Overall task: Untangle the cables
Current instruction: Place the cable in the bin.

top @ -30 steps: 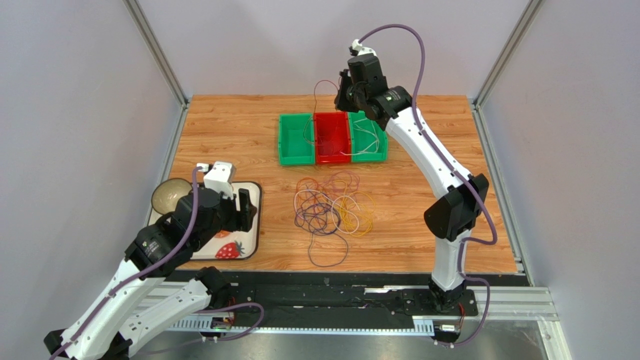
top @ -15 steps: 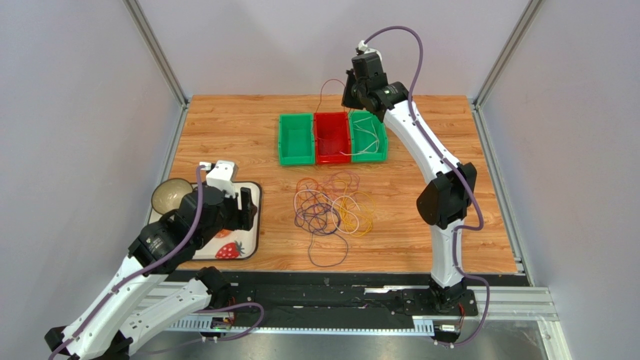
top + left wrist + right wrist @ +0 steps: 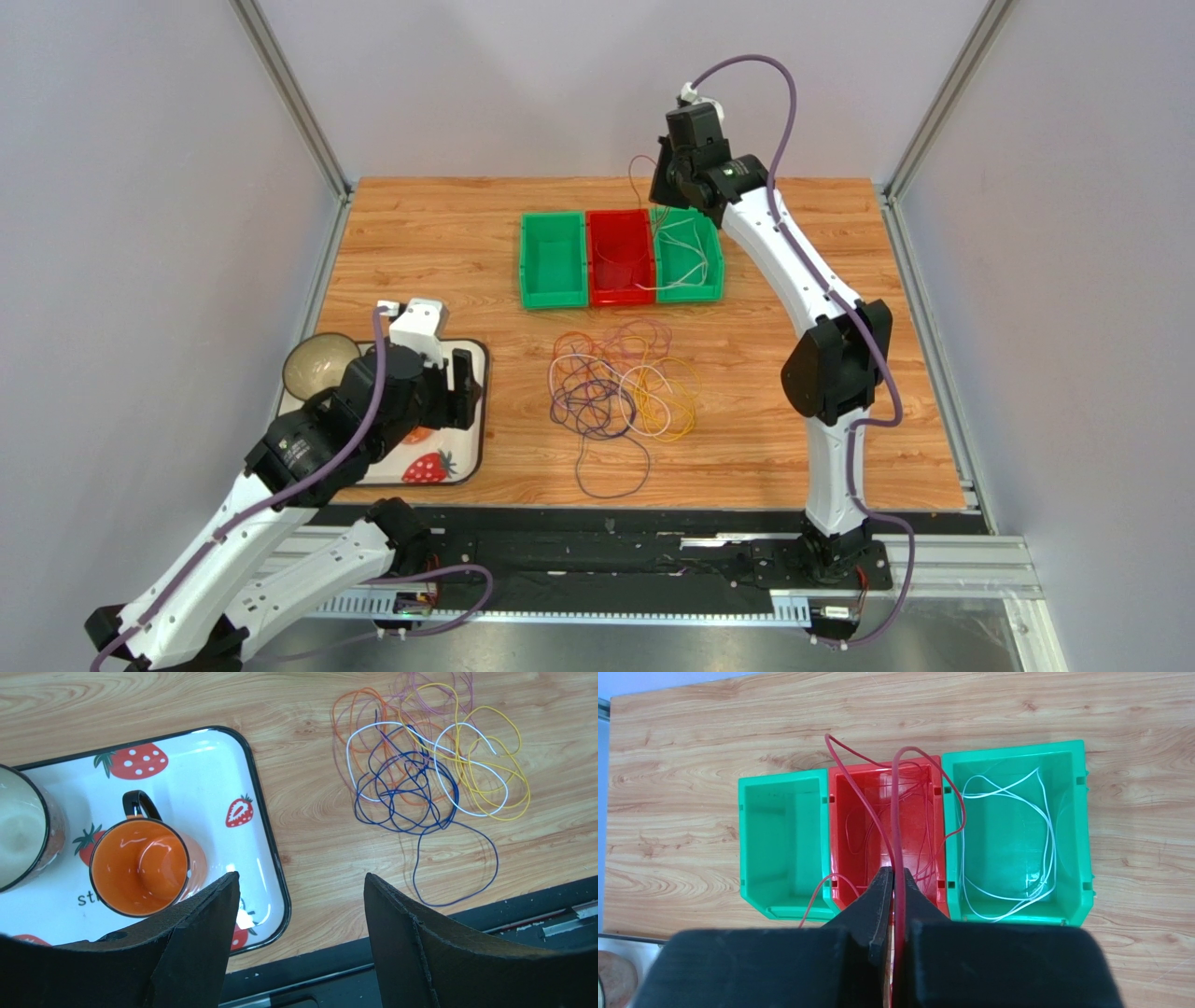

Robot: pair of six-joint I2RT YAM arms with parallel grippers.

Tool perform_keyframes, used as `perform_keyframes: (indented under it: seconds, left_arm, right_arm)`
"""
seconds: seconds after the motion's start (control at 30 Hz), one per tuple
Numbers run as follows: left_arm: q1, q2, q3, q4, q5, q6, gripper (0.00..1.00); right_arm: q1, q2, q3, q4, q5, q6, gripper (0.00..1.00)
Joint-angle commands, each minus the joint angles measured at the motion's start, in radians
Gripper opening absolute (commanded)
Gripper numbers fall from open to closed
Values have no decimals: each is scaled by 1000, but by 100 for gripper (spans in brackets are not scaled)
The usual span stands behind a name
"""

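Cables (image 3: 617, 389): loose tangle of thin loops (dark purple, yellow, white, orange) flat on the table (image 3: 421, 238), about mid-table, nearer than the bins; one big purple loop trails toward the near edge. Same tangle in the left wrist view (image 3: 421, 777), nothing touching it.

One red cable (image 3: 897, 812) is pinched between the closed fingers of the right gripper (image 3: 894, 875), held up above the red bin (image 3: 840, 847). Its loops hang into that bin and one strand trails over the near corner of the left green bin (image 3: 749, 840). Right green bin (image 3: 1004, 840) has a white cable (image 3: 1049, 822) coiled inside. Three bins touch side by side at the far middle of the table.

Left gripper (image 3: 300, 876): fingers spread wide, holding nothing, hovering over the near left area above the edge of the strawberry-print tray (image 3: 210, 763). On the tray, an orange mug (image 3: 140, 864) stands upright, a bowl (image 3: 17, 836) just left of it.
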Motion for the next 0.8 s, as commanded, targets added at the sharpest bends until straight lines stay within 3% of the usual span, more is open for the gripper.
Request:
perform_keyframes:
  seconds: [0.0,0.77]
  left_arm:
    - [-3,14,3,7,-9,0,74]
    - [-3,12,1,7,-12,-2,74]
  right_arm:
    - [3,-17,-3,43,-55,11,0]
    - [-3,99,-32,111,-290,15,0]
